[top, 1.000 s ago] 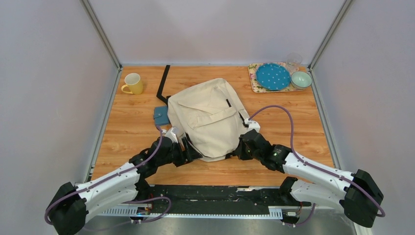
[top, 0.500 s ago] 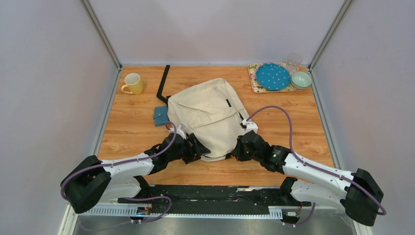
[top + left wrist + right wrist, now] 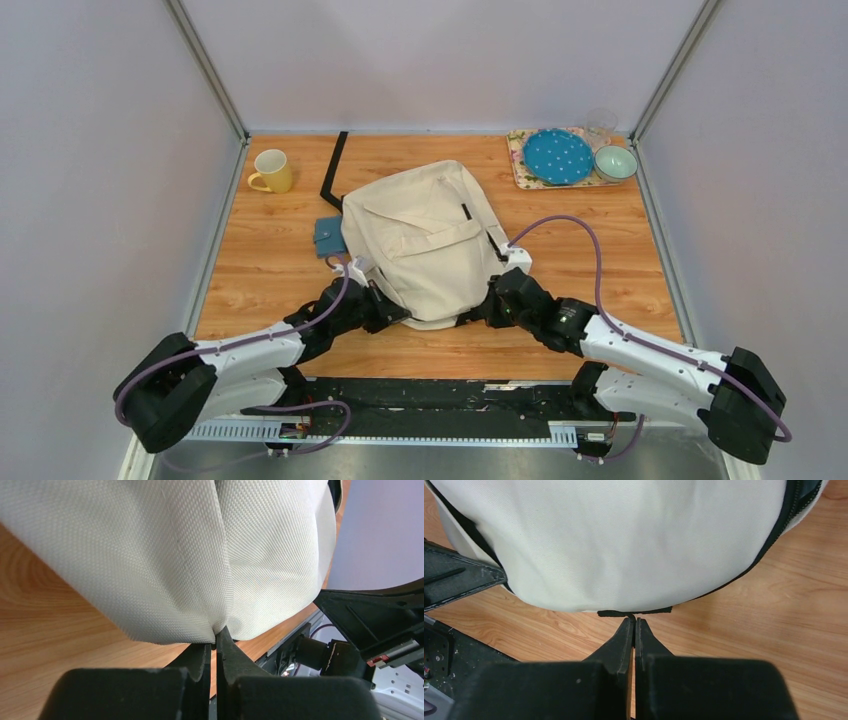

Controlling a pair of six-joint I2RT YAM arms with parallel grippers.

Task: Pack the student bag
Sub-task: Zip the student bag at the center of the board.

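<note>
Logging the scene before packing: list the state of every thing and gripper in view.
student bag: lying flat, flap pocket up.
left gripper: shut on a fold of the bag's fabric.
right gripper: shut on the bag's black edge tab.
yellow mug: upright.
blue wallet: closed, flat beside the bag.
blue plate: flat on the tray.
bowl: upright.
glass: upright.

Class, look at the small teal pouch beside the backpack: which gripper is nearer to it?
Left. The left gripper pinches the student bag at its near-left edge, close to the teal pouch; the right gripper sits at the bag's near-right edge, across the bag.
</note>
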